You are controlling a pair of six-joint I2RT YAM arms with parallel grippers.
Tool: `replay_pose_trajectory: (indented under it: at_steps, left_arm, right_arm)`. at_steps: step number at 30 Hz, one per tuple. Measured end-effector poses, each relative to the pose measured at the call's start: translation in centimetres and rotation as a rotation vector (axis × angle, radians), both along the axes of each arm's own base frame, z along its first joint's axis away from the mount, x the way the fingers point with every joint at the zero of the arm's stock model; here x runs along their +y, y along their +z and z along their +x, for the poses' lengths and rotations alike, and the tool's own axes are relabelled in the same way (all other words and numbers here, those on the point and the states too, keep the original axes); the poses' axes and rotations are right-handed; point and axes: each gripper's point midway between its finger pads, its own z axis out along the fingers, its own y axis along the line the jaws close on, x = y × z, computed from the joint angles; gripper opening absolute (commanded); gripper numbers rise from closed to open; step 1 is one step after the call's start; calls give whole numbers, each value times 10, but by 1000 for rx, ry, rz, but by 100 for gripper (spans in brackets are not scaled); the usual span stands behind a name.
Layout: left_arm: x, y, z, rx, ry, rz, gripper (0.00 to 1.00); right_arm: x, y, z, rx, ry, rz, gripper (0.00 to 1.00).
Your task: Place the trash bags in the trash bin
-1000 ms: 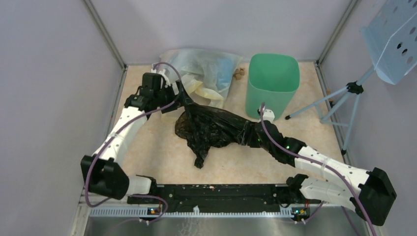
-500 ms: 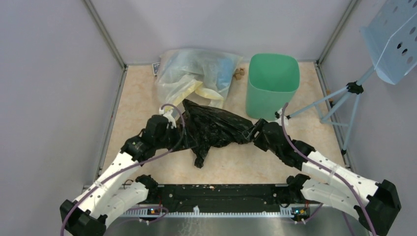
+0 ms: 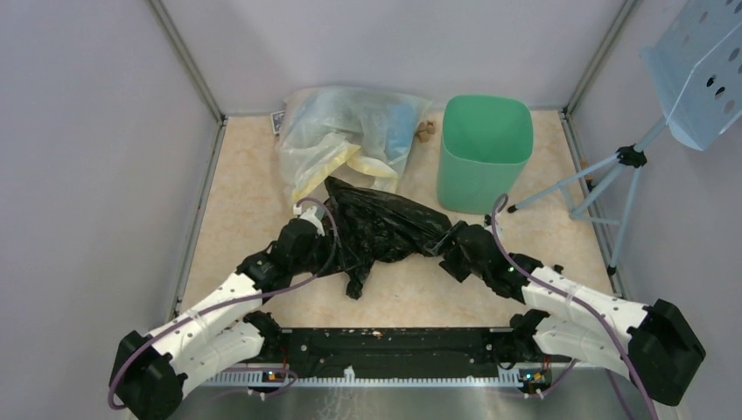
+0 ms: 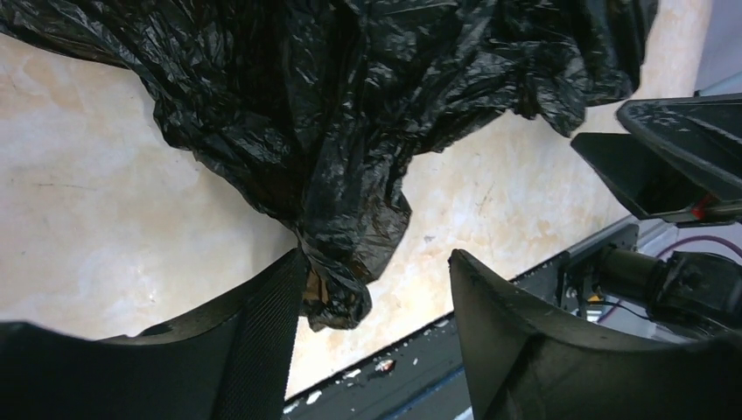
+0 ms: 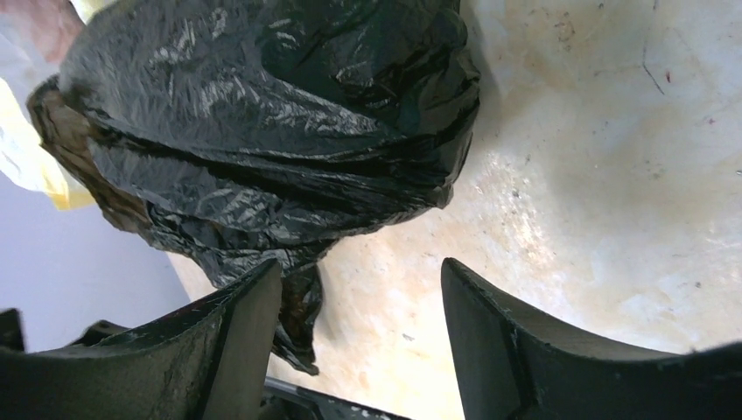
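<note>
The glossy black crinkled trash bag [image 3: 378,229] lies flat on the beige table, between the two arms. It fills the top of the left wrist view [image 4: 350,114] and of the right wrist view [image 5: 262,131]. The mint-green trash bin [image 3: 484,153] stands upright and open at the back right, with nothing seen in it. My left gripper [image 3: 308,229] is open at the bag's left edge, with a crumpled part of the bag between its jaws [image 4: 372,289]. My right gripper [image 3: 448,238] is open at the bag's right end, empty [image 5: 359,289].
A large clear yellowish bag [image 3: 350,140] with blue contents lies at the back, behind the black bag. Small brown bits [image 3: 425,132] lie beside the bin. A pale blue perforated tray [image 3: 700,70] on a tripod stands inside the right wall. Grey walls enclose the table.
My left gripper came down and forward from the back left to the bag's left edge. My right gripper let go of the bag's right end and opened.
</note>
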Motion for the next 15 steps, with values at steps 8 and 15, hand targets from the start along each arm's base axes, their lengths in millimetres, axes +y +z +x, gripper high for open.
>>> replay_pose_trajectory:
  at_steps: [8, 15]
  left_arm:
    - [4, -34, 8, 15, 42, 64, 61]
    - [6, -44, 18, -15, 71, 79, 44]
  right_arm:
    - [-4, -5, 13, -11, -78, -12, 62]
    - [-11, -17, 21, -12, -118, -67, 31]
